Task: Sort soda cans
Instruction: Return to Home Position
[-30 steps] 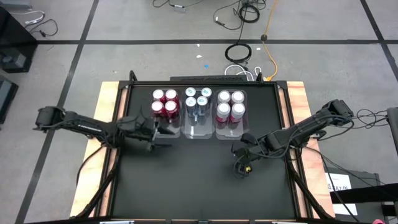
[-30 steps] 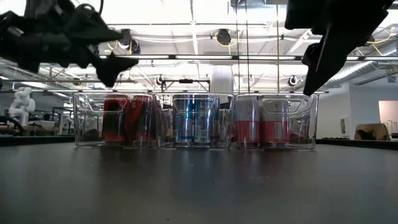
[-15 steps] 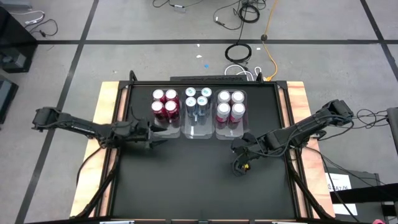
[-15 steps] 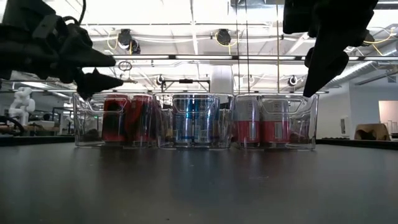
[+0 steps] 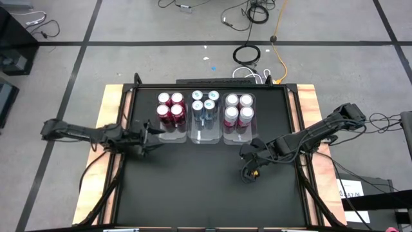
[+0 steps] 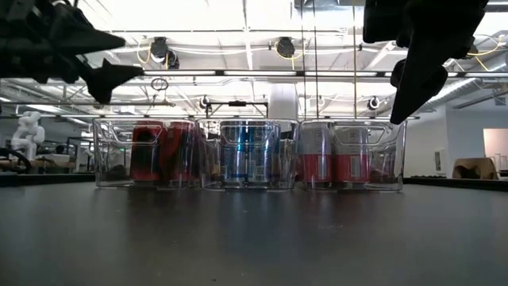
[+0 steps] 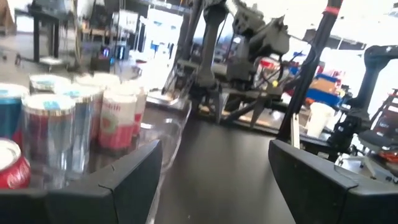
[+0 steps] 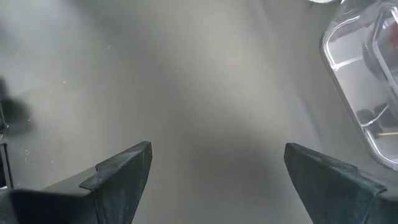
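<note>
Three clear bins stand side by side at the table's far middle. The left bin point(image 5: 171, 109) holds several red cans point(image 6: 159, 151). The middle bin point(image 5: 205, 122) holds blue cans point(image 5: 205, 102) in its far half. The right bin point(image 5: 239, 113) holds several pink cans point(image 6: 325, 155). All the cans stand upright on the bin floors. My left gripper point(image 5: 153, 133) is open and empty above the table, just to the near left of the red bin; it also shows in the left wrist view point(image 7: 214, 180). My right gripper point(image 5: 246, 154) is open and empty, on the near side of the pink bin; its wrist view point(image 8: 217, 174) looks down on bare table.
The black table top point(image 5: 206, 187) lies bare on the near side of the bins. A corner of the pink cans' bin point(image 8: 367, 81) shows in the right wrist view. Wooden side rails point(image 5: 109, 109) border the table. Cables lie on the floor beyond the far edge.
My left gripper has drawn back from the red cans' bin toward the table's left edge, staying open and empty. The cans and bins have stayed where they were.
</note>
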Available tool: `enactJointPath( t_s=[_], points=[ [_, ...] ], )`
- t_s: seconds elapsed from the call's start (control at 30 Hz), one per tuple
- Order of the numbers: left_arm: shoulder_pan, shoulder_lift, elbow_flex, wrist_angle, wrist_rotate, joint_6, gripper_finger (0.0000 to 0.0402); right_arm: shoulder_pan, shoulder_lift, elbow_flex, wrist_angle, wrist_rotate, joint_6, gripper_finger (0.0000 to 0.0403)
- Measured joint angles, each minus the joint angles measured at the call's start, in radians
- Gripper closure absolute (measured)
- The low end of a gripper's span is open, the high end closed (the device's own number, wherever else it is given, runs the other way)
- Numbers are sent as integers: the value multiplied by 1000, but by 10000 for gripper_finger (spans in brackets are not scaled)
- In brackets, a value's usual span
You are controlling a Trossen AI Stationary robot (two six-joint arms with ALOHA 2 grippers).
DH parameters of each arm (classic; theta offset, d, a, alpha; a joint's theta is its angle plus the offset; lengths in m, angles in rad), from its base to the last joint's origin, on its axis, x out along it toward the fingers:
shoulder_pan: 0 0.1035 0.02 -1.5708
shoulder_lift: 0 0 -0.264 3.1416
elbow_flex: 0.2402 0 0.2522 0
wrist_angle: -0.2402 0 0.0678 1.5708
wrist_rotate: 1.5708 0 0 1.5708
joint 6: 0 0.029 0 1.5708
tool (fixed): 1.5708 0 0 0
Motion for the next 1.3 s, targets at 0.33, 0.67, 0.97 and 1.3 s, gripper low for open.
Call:
enactJointPath(
  t_s=[0.33, 0.67, 0.97, 1.3],
  points=[
    [0, -295, 0, -237, 0, 27, 97, 0, 0, 0, 0, 0, -3, 44],
    [2, -288, -1, -304, -48, 197, 97, 2, 0, 0, 15, 7, -6, 44],
    [2, -286, -1, -324, 61, 228, 97, 2, 0, 0, 22, 8, -7, 44],
    [2, -285, -1, -325, 70, 233, 97, 2, 0, 0, 32, 9, -72, 44]
  ],
)
